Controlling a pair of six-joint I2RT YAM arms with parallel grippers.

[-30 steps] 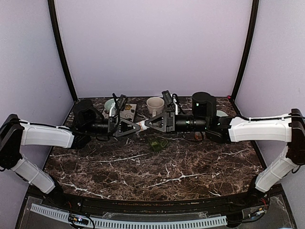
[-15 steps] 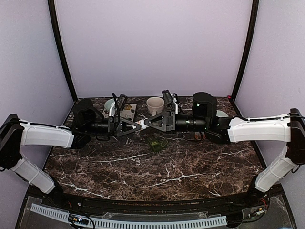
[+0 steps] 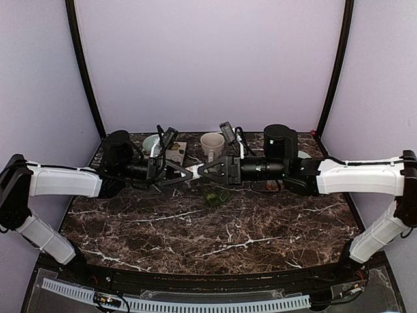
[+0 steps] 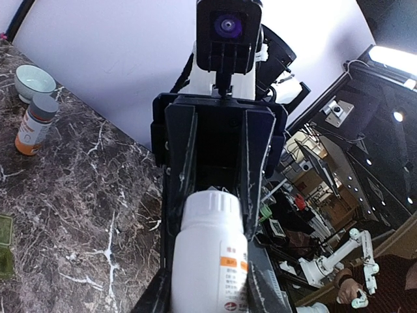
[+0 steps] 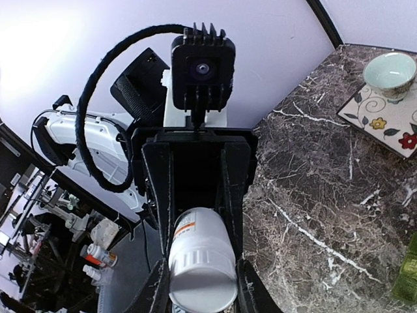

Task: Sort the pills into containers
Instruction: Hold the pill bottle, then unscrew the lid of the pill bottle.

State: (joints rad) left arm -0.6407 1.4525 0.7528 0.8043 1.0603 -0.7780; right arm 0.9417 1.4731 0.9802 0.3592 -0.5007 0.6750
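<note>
A white pill bottle (image 3: pixel 194 173) with an orange label band hangs level above the table between both arms. My left gripper (image 4: pixel 207 274) is shut on the bottle (image 4: pixel 210 261) round its body. My right gripper (image 5: pixel 202 280) is shut on the ribbed cap end (image 5: pixel 202 277). The two grippers meet tip to tip, left gripper (image 3: pixel 188 173) and right gripper (image 3: pixel 201 171). Below them on the marble lies the dark green pill box, the containers (image 3: pixel 213 196); its edge shows in the wrist views (image 4: pixel 5 244) (image 5: pixel 409 274). No pills are in view.
A cream mug (image 3: pixel 212 143) stands at the back centre. A pale bowl (image 3: pixel 151 142) sits on a flowered tile (image 3: pixel 174 154) at the back left. An orange bottle with a grey cap (image 4: pixel 36 124) and a second bowl (image 4: pixel 34 81) stand at the back right.
My left gripper has closed in on the bottle's body. The right gripper has kept its hold on the cap end.
</note>
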